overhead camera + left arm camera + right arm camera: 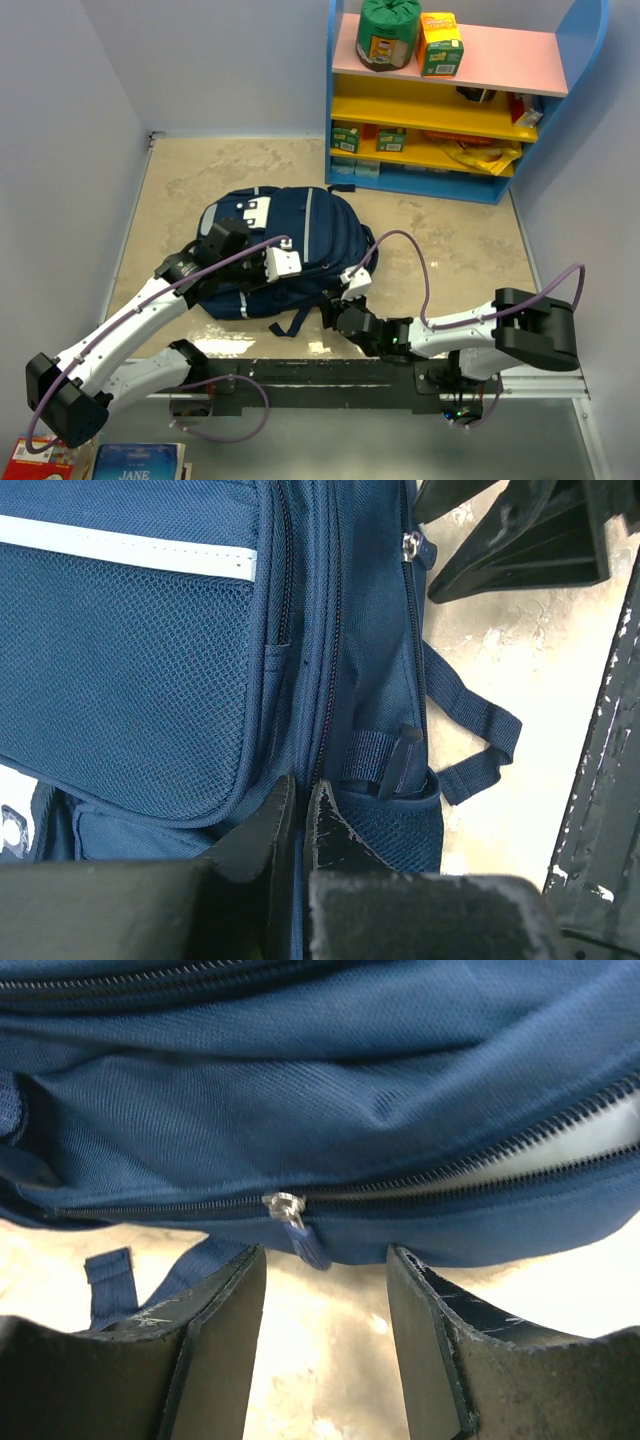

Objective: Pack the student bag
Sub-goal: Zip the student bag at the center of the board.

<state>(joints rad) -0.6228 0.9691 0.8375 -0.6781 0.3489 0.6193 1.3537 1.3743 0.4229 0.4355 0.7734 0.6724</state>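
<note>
From above, the student bag [285,235] lies flat in the middle of the table [190,180], below the shelf [505,50] in the upper right. The left arm [130,320] comes up from the lower left and reaches over the bag. The right arm [450,335] comes in from the lower right to the bag's near edge. In the left wrist view, the left gripper [300,795] sits at the bottom middle with its fingers almost together. It seems to pinch a bit of blue cloth beside a zip, likely so the bag cannot slide. In the right wrist view, the right gripper [325,1280] is wide and holds nothing. The zip pull [285,1205] hangs just above the gap, so the fingers look lined up to grab it. Right of the pull the zip gapes a little, so I think the bag must be opened more before packing.
</note>
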